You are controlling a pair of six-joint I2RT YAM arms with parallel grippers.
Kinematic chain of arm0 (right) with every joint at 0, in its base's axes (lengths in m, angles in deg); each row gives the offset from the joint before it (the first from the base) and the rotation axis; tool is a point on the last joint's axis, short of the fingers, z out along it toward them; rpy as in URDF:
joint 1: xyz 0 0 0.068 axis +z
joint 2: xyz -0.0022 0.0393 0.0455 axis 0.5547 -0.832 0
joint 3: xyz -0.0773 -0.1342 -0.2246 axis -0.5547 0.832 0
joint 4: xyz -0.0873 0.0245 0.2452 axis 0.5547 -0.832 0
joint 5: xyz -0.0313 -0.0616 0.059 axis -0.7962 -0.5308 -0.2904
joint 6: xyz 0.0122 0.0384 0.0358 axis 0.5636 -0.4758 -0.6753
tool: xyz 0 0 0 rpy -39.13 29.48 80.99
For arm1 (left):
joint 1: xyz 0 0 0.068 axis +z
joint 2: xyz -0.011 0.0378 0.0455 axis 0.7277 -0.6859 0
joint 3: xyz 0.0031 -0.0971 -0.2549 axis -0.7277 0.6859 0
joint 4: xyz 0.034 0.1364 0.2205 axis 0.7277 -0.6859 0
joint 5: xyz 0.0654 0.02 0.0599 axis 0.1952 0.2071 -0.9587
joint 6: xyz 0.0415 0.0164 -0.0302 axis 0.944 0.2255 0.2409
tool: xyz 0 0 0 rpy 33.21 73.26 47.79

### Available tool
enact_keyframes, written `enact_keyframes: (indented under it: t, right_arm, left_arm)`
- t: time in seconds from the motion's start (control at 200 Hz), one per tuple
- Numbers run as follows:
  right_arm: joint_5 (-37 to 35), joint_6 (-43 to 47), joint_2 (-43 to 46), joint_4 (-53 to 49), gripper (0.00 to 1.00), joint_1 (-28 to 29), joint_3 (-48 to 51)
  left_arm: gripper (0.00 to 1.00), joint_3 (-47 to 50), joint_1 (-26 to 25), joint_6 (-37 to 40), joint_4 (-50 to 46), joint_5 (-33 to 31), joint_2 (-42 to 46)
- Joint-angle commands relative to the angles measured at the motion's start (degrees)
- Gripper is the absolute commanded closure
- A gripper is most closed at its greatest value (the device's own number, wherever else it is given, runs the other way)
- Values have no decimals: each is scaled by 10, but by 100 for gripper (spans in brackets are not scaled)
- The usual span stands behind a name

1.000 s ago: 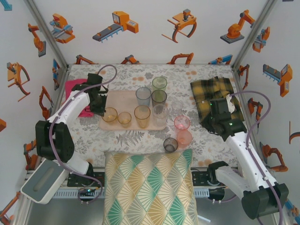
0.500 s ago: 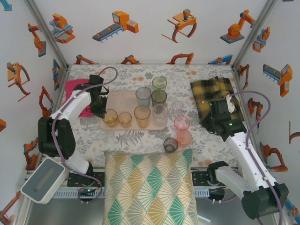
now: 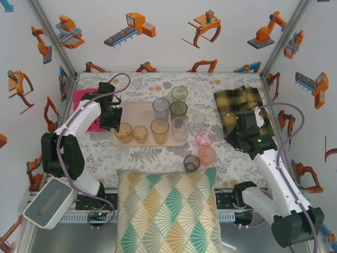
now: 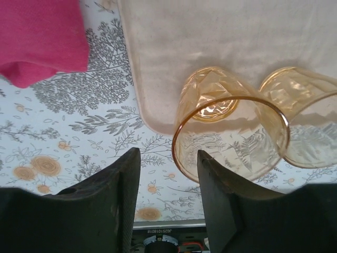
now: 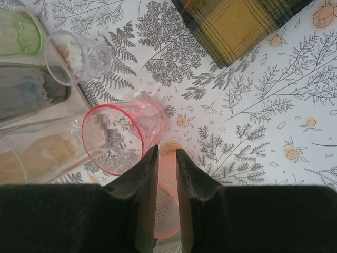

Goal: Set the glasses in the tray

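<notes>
The glasses [image 3: 178, 109] are small translucent tumblers, tall and short, in amber, blue-grey, olive, green, pink, dark grey and clear. Several stand upright on the tray [image 3: 138, 112], a flat pale pink-beige rectangle with rounded corners and a low rim, lying at the middle of the bench [image 3: 142, 155]. A green glass [image 3: 179, 94] stands at its far right corner; I cannot tell whether it is on or off the tray. Two pink ones, a dark grey glass [image 3: 191, 163] and a small clear one stand on the bench off the tray's near right corner. The short amber glass [image 4: 231, 132] sits in the tray's near left corner, just beside a second short amber one. My left gripper [image 4: 168, 153] is partly open over it. The glass's wall lies between the fingers but is free of both, so it has hold of nothing. A few seconds ago those jaws were closed on this glass; since then they have parted. My right gripper [image 5: 166, 150] shows a narrow slit between its jaws with nothing gripped. It sits by the plaid cloth [image 3: 237, 103] and has not moved, and the other glasses stand as before.
</notes>
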Motion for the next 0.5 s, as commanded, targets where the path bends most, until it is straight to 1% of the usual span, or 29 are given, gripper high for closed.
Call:
enact_keyframes:
  t: [0.0,0.05,0.095,0.165,0.21,0.3,0.406,0.496]
  right_arm:
    - [-4,5,4,6,76,-3,6]
    - [-5,5,3,6,76,-3,5]
    - [-5,6,3,6,76,-3,6]
    - [-6,6,3,6,76,-3,6]
    - [-6,6,3,6,76,-3,7]
    - [-14,-6,1,-5,76,-6,8]
    - [-6,-16,8,-10,76,-17,15]
    - [-6,-16,18,-24,76,-28,12]
  left_arm:
    - [48,-47,-1,17,-36,-13,55]
    - [46,-63,-9,23,-42,-18,71]
    - [46,-78,-26,28,-44,-30,88]
    - [43,-105,-70,42,-48,-52,103]
    - [40,-120,-104,52,-51,-53,110]
    - [34,-144,-166,60,-52,-13,117]
    - [32,-184,-236,54,-72,48,84]
    - [30,-207,-298,57,-73,65,48]
